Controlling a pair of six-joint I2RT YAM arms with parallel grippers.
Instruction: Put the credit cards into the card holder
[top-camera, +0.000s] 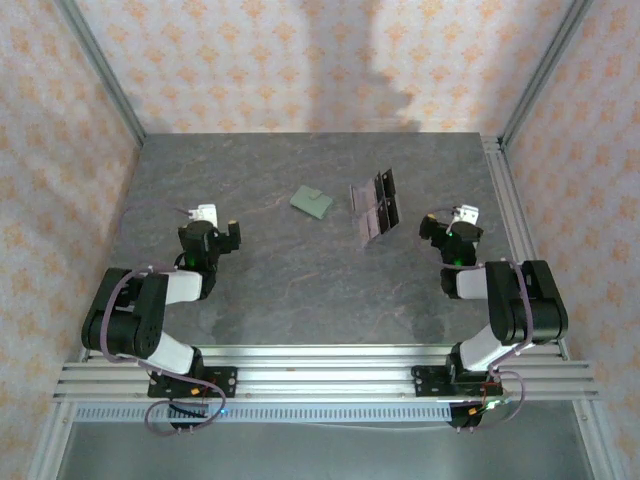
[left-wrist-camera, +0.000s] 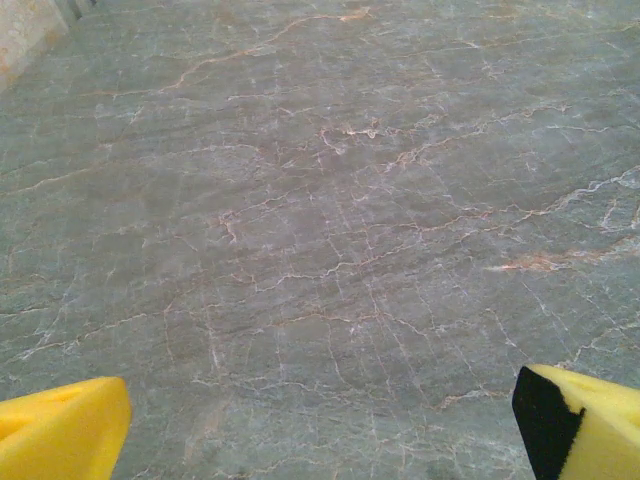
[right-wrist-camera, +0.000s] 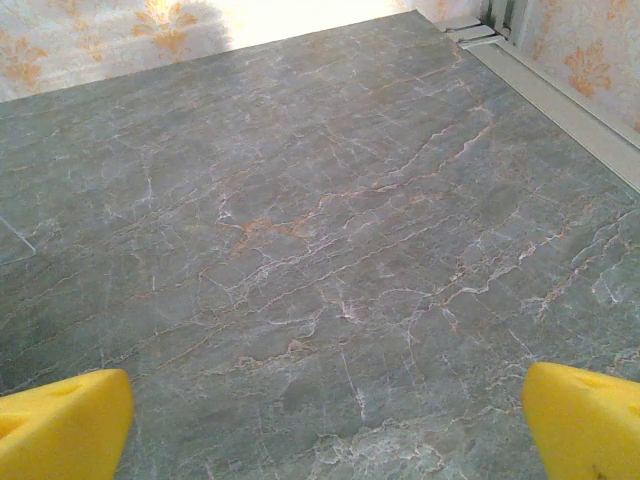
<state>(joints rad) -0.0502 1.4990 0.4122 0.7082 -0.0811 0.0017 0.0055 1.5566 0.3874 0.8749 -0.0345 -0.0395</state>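
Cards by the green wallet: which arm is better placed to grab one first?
Probably the right. The right gripper stands open near the credit cards, while the left gripper, also open, sits farther off with the card holder lying in between.

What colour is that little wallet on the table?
The wallet is sage green, seen best from the top camera.

The tabletop (top-camera: 300, 290) is grey and stone-patterned, with pale and rusty veins. A small green card holder (top-camera: 312, 202) lies on it, about midway across and nearer the far edge. Near its right side, not touching it, several dark cards (top-camera: 371, 208) lie close together, toward the far right corner.
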